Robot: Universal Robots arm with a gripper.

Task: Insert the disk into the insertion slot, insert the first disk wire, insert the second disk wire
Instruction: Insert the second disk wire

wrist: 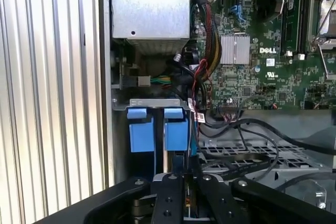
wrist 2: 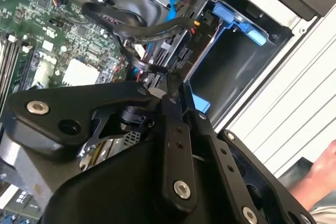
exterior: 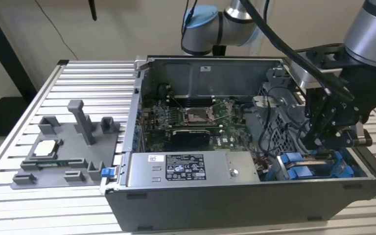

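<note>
Black gripper linkage fills the lower frame, working down at the drive bay.

Large grey open computer case holds the grey perforated-metal insertion slot, centre-right in the first wrist view; the blue-framed disk stands at its left side, apparently seated. Black two-finger gripper pinches a black wire connector: judged the wire-insertion step, needing careful alignment.

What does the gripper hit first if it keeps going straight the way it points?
Probably the blue carrier fittings in the drive cage: the gripper points right at them. Depth is unclear, and dark cables run close by.
</note>
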